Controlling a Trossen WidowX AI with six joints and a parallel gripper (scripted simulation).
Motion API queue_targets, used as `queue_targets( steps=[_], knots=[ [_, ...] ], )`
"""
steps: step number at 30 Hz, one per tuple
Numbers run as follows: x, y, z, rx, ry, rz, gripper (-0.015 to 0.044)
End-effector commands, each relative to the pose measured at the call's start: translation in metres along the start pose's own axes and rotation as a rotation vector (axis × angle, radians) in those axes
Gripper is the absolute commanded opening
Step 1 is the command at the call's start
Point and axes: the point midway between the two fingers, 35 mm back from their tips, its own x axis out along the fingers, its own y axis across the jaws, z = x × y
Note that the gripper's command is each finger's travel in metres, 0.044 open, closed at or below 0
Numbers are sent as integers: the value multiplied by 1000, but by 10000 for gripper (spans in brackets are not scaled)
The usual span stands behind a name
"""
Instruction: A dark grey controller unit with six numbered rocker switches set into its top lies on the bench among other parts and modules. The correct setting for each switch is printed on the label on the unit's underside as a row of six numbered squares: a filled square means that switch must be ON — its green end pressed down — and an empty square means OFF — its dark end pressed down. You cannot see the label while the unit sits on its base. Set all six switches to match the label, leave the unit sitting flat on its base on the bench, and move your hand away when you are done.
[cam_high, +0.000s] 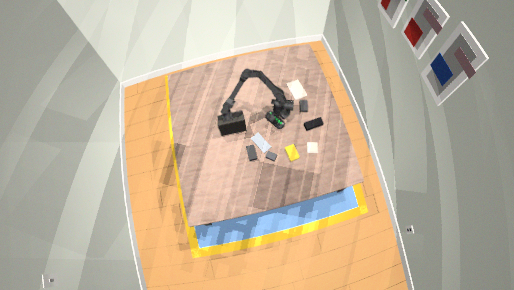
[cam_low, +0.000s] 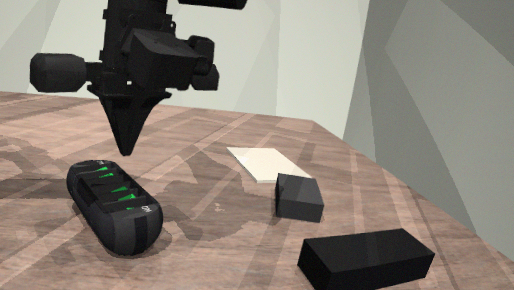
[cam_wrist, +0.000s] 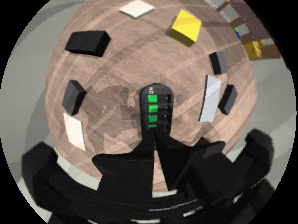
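in the top view, find the controller unit (cam_high: 275, 120) (cam_low: 114, 213) (cam_wrist: 157, 91) near mid-bench (cam_high: 215, 190) (cam_low: 225, 242) (cam_wrist: 120, 65), right of the arm's base (cam_high: 231, 123), with the gripper (cam_high: 282, 111) (cam_low: 126, 154) (cam_wrist: 153, 129) at its upper right. right of both, see a small block (cam_high: 303, 106) (cam_low: 299, 197) (cam_wrist: 74, 97), below a sheet (cam_high: 296, 89) (cam_low: 267, 165) (cam_wrist: 74, 131) and above a long block (cam_high: 313, 123) (cam_low: 367, 257) (cam_wrist: 88, 43). below the unit, from left to right, see a flat block (cam_high: 251, 152) (cam_wrist: 229, 99), a plate (cam_high: 261, 142) (cam_wrist: 210, 98), a stubby block (cam_high: 271, 156) (cam_wrist: 218, 63), a box (cam_high: 292, 152) (cam_wrist: 185, 27) and a card (cam_high: 312, 147) (cam_wrist: 137, 8).

Bare wood separates the black block (cam_high: 313, 123) (cam_low: 367, 255) (cam_wrist: 88, 43) from the controller unit (cam_high: 275, 120) (cam_low: 116, 206) (cam_wrist: 156, 107); the pincer (cam_low: 126, 154) (cam_wrist: 153, 129) overhangs the latter.
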Motion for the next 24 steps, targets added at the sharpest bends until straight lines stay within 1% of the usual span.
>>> queue_targets(
  steps=[1,6,24],
  knots=[
    [-1,-2,19,2,-3,-3,0],
    [2,-2,20,2,-3,-3,0],
    [30,-2,20,2,-3,-3,0]
  ],
)
